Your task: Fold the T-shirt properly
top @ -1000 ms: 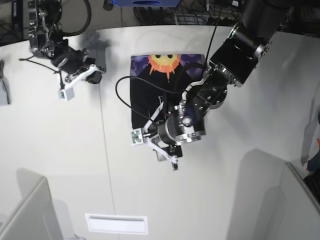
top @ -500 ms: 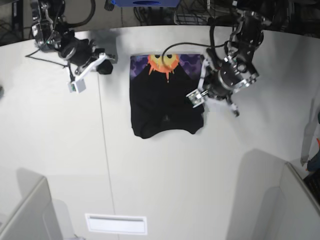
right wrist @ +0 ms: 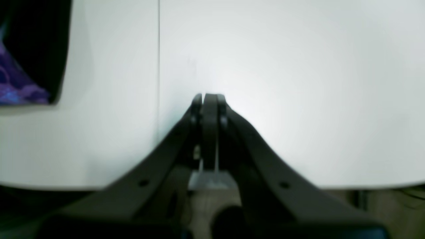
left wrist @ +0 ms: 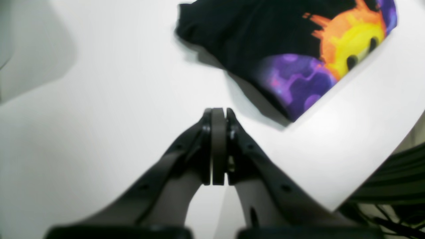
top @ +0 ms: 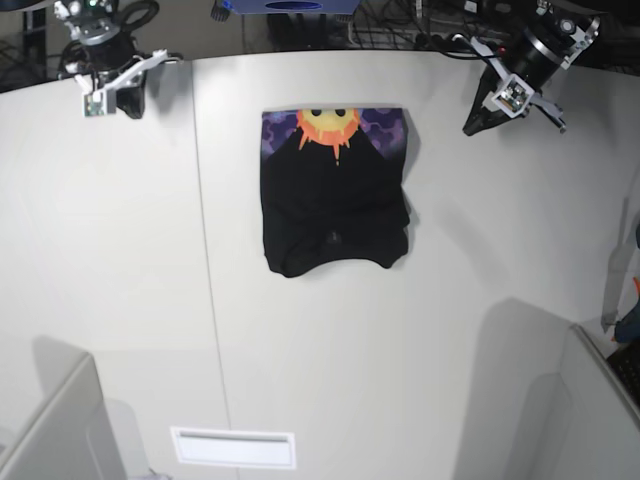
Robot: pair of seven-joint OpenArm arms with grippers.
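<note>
The black T-shirt (top: pixel 335 205) lies folded into a compact rectangle at the middle back of the white table (top: pixel 420 350). Its sun face print (top: pixel 328 124) on a purple patch faces up at the far edge. My left gripper (top: pixel 478 122) is shut and empty, hovering at the back right, well clear of the shirt. In the left wrist view the gripper (left wrist: pixel 218 114) is shut, with the T-shirt (left wrist: pixel 265 36) ahead of it. My right gripper (top: pixel 130 100) is shut and empty at the back left. The right wrist view shows the gripper (right wrist: pixel 209 99) shut over bare table, with a shirt corner (right wrist: pixel 30 59) at the left.
A seam (top: pixel 207 260) runs front to back across the table, left of the shirt. Grey partitions stand at the front left (top: pixel 50 425) and front right (top: pixel 590 400). A white slot plate (top: pixel 233 447) sits near the front edge. Cables lie behind the table's back edge.
My left arm has pulled back from over the shirt's front edge to the back right corner. My right arm has drawn back to the back left corner. The shirt lies still.
</note>
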